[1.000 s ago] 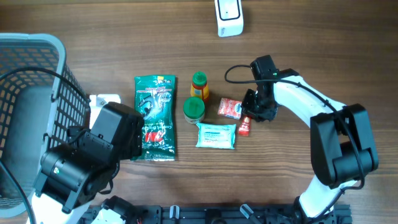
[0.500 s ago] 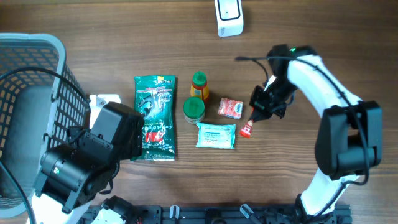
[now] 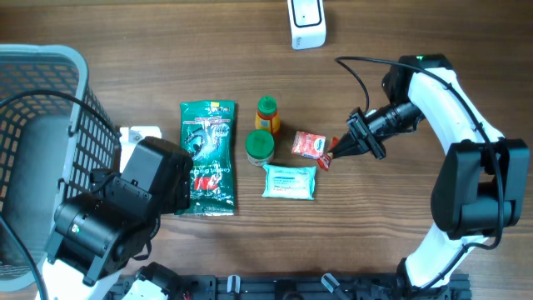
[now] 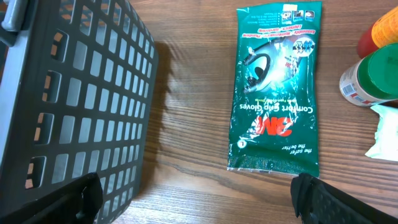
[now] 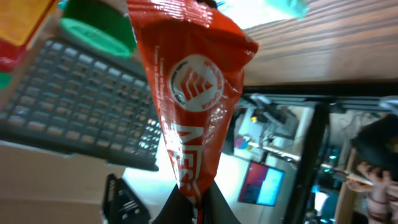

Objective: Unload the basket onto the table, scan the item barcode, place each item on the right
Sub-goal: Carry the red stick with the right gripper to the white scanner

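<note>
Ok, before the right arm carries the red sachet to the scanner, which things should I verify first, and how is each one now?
1. Right pincer shut on the red sachet: ok, it pinches the middle.
2. Sachet off the table: ok, it seems to hang in the air in the right wrist view.
3. Barcode side known: cannot tell, only the logo face shows.
4. Way to the white scanner free: ok, only bare wood lies between.
5. Left pincer out of the way: ok, open, beside the green glove pack.
</note>
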Tool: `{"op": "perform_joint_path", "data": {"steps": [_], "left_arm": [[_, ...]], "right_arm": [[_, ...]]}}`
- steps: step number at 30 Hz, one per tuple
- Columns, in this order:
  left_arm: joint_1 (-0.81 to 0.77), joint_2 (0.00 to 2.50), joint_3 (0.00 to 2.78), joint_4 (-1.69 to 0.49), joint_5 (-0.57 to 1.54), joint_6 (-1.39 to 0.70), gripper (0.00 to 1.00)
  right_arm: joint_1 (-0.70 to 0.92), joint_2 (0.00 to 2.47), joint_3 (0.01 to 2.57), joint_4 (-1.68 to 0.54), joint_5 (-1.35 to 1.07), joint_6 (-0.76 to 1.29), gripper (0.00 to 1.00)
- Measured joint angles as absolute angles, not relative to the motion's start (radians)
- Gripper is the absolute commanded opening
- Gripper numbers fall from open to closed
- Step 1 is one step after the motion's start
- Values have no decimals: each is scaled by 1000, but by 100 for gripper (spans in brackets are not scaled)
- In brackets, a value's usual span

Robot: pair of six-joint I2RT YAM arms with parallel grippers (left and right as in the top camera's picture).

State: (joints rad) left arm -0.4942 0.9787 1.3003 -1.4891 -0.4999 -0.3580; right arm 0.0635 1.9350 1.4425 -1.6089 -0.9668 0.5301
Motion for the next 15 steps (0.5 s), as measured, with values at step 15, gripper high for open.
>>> {"op": "perform_joint_path", "data": {"steps": [15], "left_arm": [[-494,979,1300,-1489,-500,-358,100]], "right_arm": [[64,1935,1443,-1563,-1522,-556,4]]}}
